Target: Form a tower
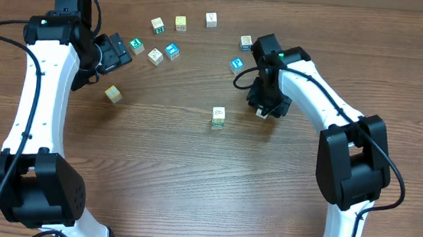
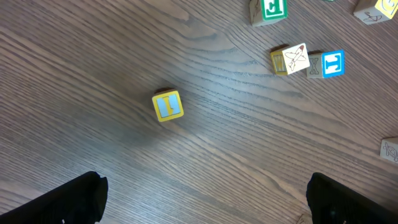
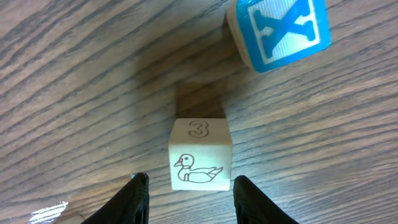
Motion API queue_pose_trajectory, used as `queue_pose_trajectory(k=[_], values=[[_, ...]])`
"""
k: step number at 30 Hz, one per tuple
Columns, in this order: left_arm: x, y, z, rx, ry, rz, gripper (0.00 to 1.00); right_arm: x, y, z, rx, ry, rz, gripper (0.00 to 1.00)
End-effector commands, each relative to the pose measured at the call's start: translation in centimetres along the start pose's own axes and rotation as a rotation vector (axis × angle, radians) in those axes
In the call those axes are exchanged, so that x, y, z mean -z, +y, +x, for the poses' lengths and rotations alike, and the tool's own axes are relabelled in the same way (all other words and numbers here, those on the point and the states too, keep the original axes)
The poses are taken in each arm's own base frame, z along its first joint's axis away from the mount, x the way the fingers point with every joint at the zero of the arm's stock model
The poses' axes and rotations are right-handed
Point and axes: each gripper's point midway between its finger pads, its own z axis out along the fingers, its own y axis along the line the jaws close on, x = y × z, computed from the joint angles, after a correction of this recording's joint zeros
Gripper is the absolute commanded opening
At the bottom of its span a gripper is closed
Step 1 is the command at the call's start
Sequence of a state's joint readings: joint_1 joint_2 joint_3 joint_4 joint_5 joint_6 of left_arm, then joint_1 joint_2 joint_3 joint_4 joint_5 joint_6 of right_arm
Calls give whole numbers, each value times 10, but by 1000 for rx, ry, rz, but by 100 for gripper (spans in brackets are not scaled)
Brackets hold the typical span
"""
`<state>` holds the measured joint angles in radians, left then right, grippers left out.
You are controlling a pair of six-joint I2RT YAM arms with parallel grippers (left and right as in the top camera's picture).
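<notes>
The tower [image 1: 218,117] is standing mid-frame on the bench [image 1: 160,175]. Just to its right, my right pincer [image 1: 264,109] is part open over a duck cube [image 3: 200,158]. At upper left, my left pincer [image 1: 123,52] is hanging wide open.

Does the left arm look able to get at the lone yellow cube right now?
Probably yes. The left gripper is open, and the yellow cube stands alone on the table just ahead of it, with nothing between them.
</notes>
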<state>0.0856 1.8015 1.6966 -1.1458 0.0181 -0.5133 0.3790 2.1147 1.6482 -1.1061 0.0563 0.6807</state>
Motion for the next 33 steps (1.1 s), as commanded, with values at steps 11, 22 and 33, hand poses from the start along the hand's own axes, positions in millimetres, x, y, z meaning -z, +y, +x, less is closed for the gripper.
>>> queue_pose_trajectory(k=[11, 22, 33], values=[[-4, 0, 2, -25, 10, -11, 100, -6, -5, 1, 16, -18, 27, 45], [-5, -1, 2, -26, 10, -10, 100, -12, -3, 0, 13, -31, 15, 35], [-5, -1, 2, -26, 10, -10, 100, -12, -1, 0, 9, -28, 2, 28]])
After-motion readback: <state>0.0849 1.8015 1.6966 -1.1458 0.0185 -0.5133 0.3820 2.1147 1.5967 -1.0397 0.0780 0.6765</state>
